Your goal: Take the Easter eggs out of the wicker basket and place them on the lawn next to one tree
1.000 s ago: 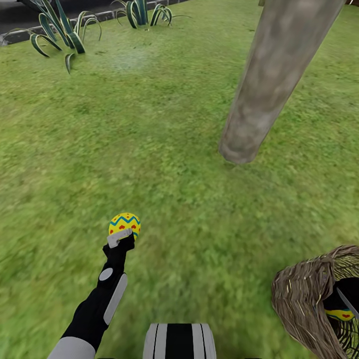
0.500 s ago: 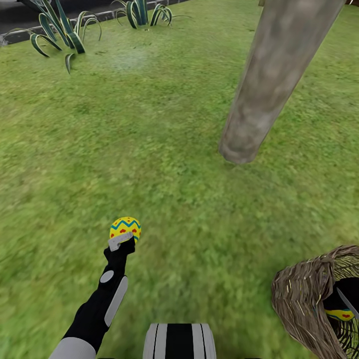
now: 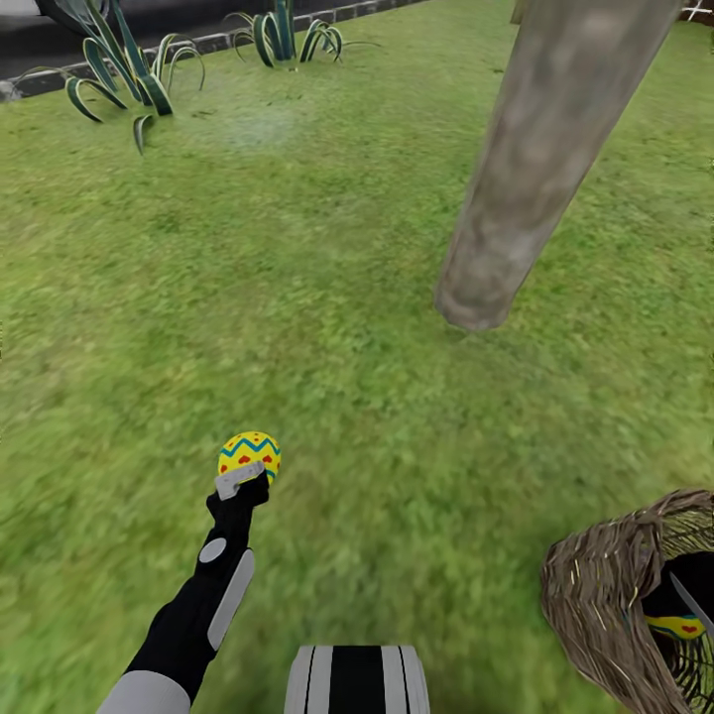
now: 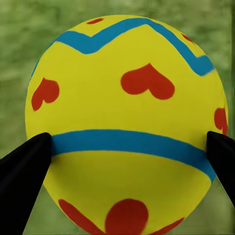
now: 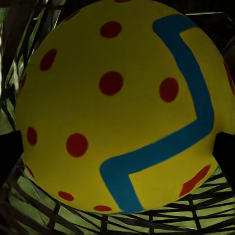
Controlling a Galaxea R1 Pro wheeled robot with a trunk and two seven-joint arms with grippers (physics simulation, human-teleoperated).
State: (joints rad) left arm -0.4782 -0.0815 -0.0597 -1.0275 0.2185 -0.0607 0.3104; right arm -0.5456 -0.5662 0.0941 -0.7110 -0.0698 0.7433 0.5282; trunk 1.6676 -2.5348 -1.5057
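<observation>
My left gripper (image 3: 247,470) is shut on a yellow Easter egg (image 3: 248,451) with red hearts and blue zigzags, held low over the lawn (image 3: 297,297) left of the tree. In the left wrist view its black fingertips (image 4: 24,169) press both sides of that egg (image 4: 127,112). The tree (image 3: 540,169) has its grey-brown trunk base ahead to the right. The wicker basket (image 3: 600,595) stands at the lower right. My right gripper (image 3: 691,603) reaches inside it, shut on a red-dotted Easter egg (image 5: 117,107).
Spiky striped-leaf plants (image 3: 124,69) and a stone kerb (image 3: 198,42) line the far edge of the grass. Open grass lies between my left hand and the trunk. My base (image 3: 357,679) shows at the bottom centre.
My left gripper with its egg dipped slightly a second ago, then held still. The head view has shifted a little at the far edge. The right arm and basket look unchanged.
</observation>
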